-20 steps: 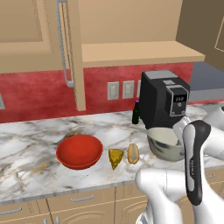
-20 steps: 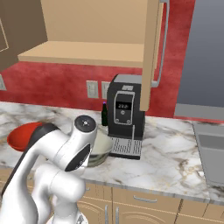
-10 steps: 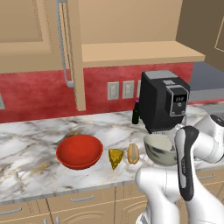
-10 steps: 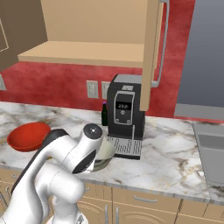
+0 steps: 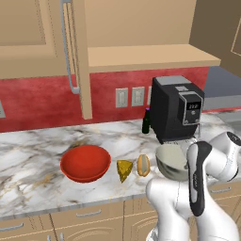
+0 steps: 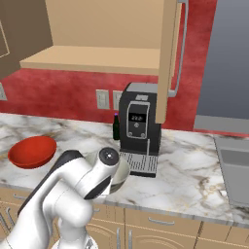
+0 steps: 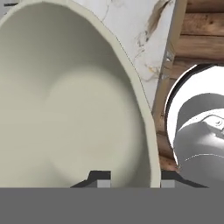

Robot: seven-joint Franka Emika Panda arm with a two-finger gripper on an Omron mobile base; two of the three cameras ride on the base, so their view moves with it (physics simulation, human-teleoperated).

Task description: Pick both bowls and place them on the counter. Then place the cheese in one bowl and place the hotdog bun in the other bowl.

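Red bowl (image 5: pixel 85 162) on counter (image 5: pixel 28 174); jaws gripping grey-green bowl (image 5: pixel 171 161) rim; cheese (image 5: pixel 124 169), bun (image 5: pixel 143 165) not yet bowled.

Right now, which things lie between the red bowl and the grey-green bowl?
The cheese and the hotdog bun lie between red bowl and grey-green bowl, in the left base view.

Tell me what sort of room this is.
A rendered home kitchen, most likely: a marble counter over wooden drawers, a black coffee machine against the red backsplash, and wall cabinets above.
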